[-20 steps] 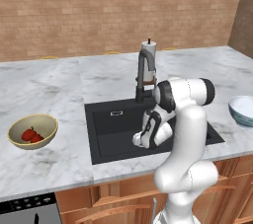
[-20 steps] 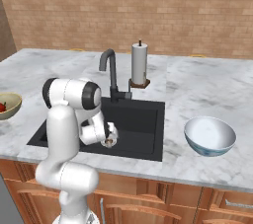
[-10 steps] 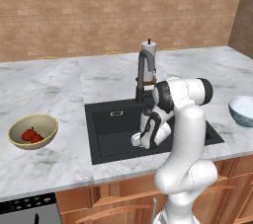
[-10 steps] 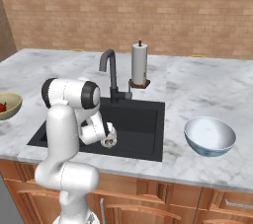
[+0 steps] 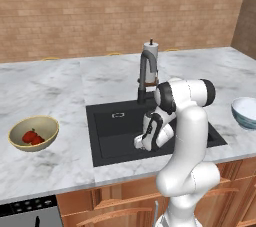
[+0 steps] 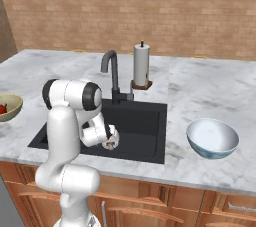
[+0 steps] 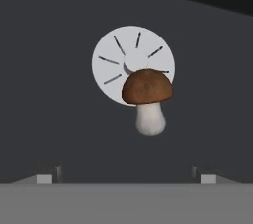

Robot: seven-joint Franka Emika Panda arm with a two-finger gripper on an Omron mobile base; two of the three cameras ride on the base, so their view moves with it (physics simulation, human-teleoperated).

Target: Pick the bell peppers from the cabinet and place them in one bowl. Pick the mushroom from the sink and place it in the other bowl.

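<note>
Already the two bell peppers (image 5: 31,137) lie in the yellow bowl (image 5: 50,127), so what is left is the mushroom (image 7: 147,97), lying on the sink (image 5: 111,136) floor by the drain (image 7: 111,60), with the gripper (image 7: 126,173) spread wide above it, holding nothing.

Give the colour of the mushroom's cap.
Brown, above a whitish stem; the mushroom shows best in the hand view.
</note>
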